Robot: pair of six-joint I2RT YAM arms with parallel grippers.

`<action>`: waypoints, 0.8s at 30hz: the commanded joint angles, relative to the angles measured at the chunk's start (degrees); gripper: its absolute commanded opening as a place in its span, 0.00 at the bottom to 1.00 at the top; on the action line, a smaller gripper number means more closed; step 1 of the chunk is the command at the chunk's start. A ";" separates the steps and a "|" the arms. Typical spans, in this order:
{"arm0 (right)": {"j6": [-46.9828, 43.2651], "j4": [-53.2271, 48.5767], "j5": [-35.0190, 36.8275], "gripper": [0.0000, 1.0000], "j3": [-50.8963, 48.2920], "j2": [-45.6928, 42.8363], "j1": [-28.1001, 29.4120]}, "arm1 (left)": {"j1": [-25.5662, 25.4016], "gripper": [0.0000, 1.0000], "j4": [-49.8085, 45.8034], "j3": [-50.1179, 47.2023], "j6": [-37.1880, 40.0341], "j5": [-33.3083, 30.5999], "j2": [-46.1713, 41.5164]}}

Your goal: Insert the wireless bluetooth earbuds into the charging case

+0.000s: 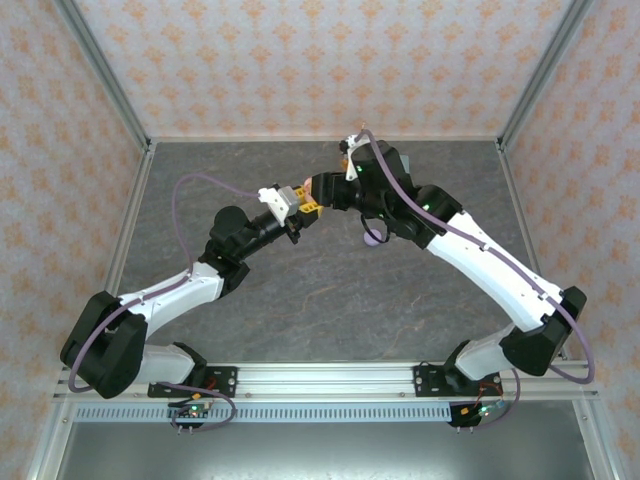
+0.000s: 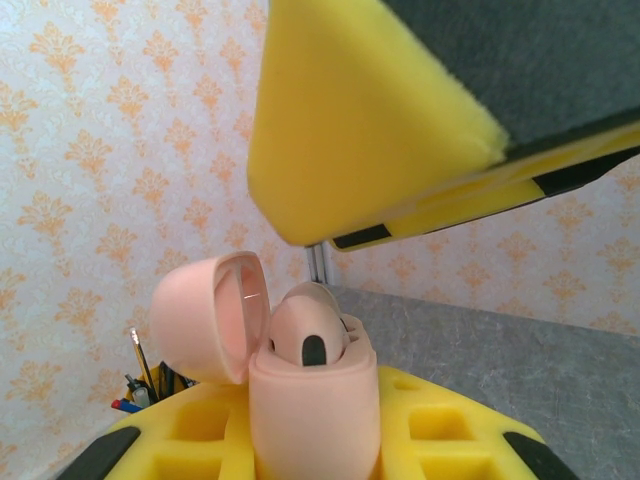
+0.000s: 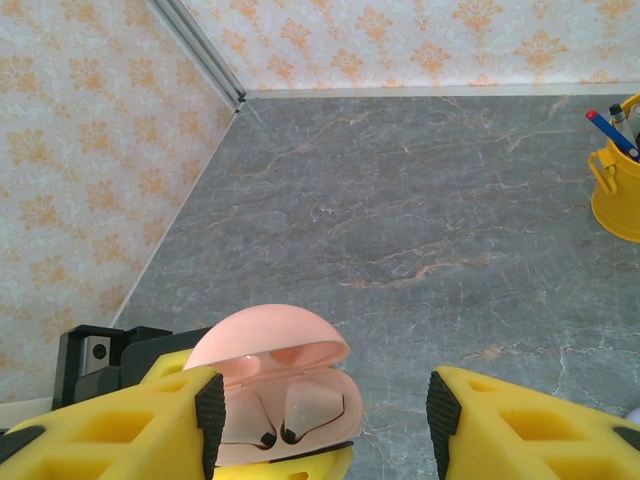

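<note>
The pale pink charging case (image 2: 312,410) stands upright between the yellow fingers of my left gripper (image 2: 315,445), which is shut on it. Its lid (image 2: 205,315) hangs open to the left. A pale pink earbud (image 2: 305,330) sits in the case. In the right wrist view, two pink earbuds (image 3: 300,405) lie seated in the open case (image 3: 330,425). My right gripper (image 3: 320,410) hovers just above it, open, its left finger (image 3: 190,415) over the case's edge. From above, both grippers (image 1: 298,212) (image 1: 318,190) meet mid-table.
A yellow cup (image 3: 615,190) with pens stands at the back middle of the grey table (image 3: 420,200). A small lilac round item (image 1: 373,237) lies beside the right arm. Patterned walls (image 1: 290,60) close in the back and sides.
</note>
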 commanded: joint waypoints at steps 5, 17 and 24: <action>0.51 1.64 -0.92 0.57 -0.74 -2.60 0.45 | -0.27 0.00 2.87 -0.09 -0.18 -1.00 -0.82; 1.15 0.62 -1.04 0.58 0.79 -0.86 -4.53 | -0.27 0.00 3.17 -0.47 -0.78 -0.30 0.15; -0.71 -4.95 -4.39 0.57 12.62 10.42 -7.78 | -0.28 0.00 2.43 -0.55 -0.95 0.30 0.07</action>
